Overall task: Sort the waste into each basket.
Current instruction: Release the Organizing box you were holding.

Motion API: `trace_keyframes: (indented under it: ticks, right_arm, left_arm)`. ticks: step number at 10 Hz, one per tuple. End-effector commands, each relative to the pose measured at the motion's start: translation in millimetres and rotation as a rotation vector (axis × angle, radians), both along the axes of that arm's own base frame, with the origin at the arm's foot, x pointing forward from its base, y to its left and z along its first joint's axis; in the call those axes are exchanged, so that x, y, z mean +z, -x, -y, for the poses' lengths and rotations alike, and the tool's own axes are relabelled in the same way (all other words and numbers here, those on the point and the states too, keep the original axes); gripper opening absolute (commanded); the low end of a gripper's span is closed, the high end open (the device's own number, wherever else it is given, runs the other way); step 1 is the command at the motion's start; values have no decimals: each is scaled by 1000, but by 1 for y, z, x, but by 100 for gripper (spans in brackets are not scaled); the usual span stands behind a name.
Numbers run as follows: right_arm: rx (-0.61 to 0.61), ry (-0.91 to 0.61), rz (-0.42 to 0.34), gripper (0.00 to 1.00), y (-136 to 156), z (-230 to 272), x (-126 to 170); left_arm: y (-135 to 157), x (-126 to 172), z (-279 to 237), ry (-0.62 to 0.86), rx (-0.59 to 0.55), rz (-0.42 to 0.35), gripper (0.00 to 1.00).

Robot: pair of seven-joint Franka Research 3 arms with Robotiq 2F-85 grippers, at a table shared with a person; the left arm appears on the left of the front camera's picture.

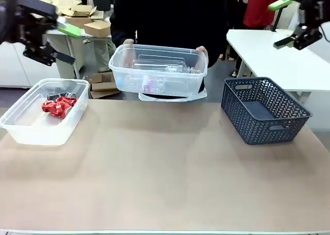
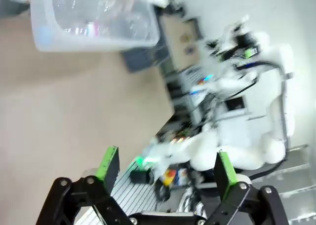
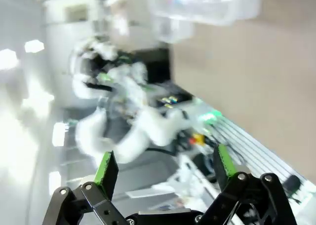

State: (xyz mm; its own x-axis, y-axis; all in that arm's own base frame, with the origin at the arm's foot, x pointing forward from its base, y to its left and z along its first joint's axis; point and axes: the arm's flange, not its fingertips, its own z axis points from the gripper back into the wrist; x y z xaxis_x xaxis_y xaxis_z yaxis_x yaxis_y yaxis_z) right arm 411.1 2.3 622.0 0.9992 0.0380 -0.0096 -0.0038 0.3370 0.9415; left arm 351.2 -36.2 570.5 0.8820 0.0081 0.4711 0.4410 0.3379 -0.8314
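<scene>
I see both arms raised well above the desk (image 1: 170, 168). The left claw (image 1: 61, 39) sits at the upper left of the front view, jaws spread wide and grasping nothing; its own wrist view confirms the green pads (image 2: 109, 167) stand far apart with only blurred background between them. The right claw (image 1: 289, 23) sits at the upper right, likewise released and empty, its pads (image 3: 106, 169) also well apart in the right wrist view.

I see one clear tub (image 1: 44, 111) resting on the desk at the left. It contains the crushed red cans (image 1: 58, 105), lying toward its far end.

A second clear tub (image 1: 157, 70) is held off the desk at the far edge by a person's hands (image 1: 202, 53), one at each end. It contains clear plastic bottles (image 1: 162, 66); their count I cannot tell.

A dark blue lattice basket (image 1: 264, 110) stands on the desk at the right, well apart from both tubs.
</scene>
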Motion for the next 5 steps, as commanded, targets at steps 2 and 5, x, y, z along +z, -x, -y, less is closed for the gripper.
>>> trace_keyframes:
  ticks: [2,5]
  right_arm:
    - [-184,-503,77,100,3,8,-21]
    - [-132,-313,-4,100,5,30,-13]
  left_arm:
    - [-19,-28,-8,276,21,13,100]
    - [1,-8,-20,153,43,35,100]
